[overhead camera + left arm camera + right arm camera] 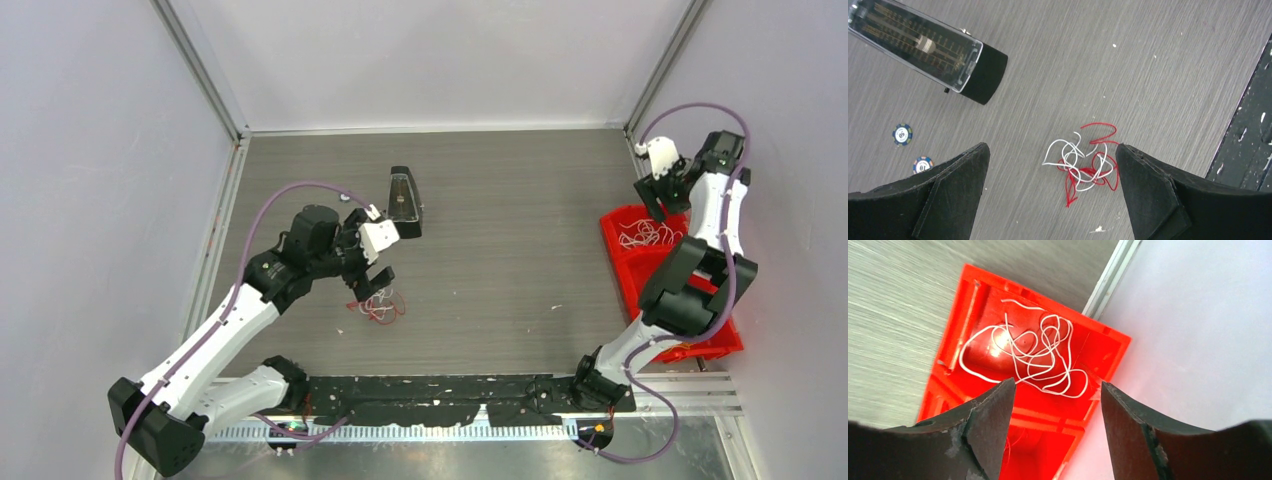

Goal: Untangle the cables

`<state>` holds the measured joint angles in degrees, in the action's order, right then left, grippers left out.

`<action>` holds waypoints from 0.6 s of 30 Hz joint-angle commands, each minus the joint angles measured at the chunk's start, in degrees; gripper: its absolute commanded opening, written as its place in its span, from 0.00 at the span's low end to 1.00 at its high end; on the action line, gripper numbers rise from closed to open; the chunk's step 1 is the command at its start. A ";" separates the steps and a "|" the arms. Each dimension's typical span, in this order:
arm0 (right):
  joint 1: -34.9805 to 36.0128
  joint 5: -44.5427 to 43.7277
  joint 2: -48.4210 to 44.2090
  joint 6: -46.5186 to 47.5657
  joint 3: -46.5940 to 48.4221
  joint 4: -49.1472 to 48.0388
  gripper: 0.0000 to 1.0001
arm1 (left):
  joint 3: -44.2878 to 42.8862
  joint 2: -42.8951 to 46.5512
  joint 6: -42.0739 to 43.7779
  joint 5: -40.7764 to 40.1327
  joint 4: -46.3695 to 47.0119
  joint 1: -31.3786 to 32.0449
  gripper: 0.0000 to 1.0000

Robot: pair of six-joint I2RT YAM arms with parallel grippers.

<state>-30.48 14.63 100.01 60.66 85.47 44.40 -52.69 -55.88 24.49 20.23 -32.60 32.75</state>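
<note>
A tangle of thin red and white cables [379, 307] lies on the grey table left of centre; in the left wrist view the tangle [1084, 162] sits between my fingers, below them. My left gripper [372, 283] hovers open high above it, touching nothing. A loose white cable [648, 236] lies in the far compartment of a red bin [615, 247] at the right; the wrist view shows the cable [1035, 350] coiled in the bin [968, 315]. My right gripper [664, 195] is open and empty above the bin's far end. A thin red strand shows in the bin's near compartment.
A black metronome with a clear cover [404, 199] lies on the table just beyond the left gripper, also in the left wrist view [928, 47]. Two poker chips [902, 134] lie near it. White walls close in right of the bin. A black strip [450, 395] runs along the near edge.
</note>
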 commanded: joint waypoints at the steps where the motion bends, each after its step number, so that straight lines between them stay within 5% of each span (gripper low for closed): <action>1: 2.70 7.30 -7.71 -2.23 5.87 11.40 0.70 | -2.66 -1.60 4.95 1.04 -7.11 -0.85 0.99; 7: 13.84 13.64 -14.94 -9.44 3.87 19.63 0.83 | -4.98 -12.43 19.71 3.03 -23.28 -3.09 0.99; 18: 37.20 28.90 -20.13 -38.78 -11.86 8.44 0.84 | -2.33 -23.31 22.26 1.50 -14.37 -4.19 0.89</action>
<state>1.72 36.12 80.62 36.60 78.19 59.72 -55.07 -76.14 45.58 20.60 -50.41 28.84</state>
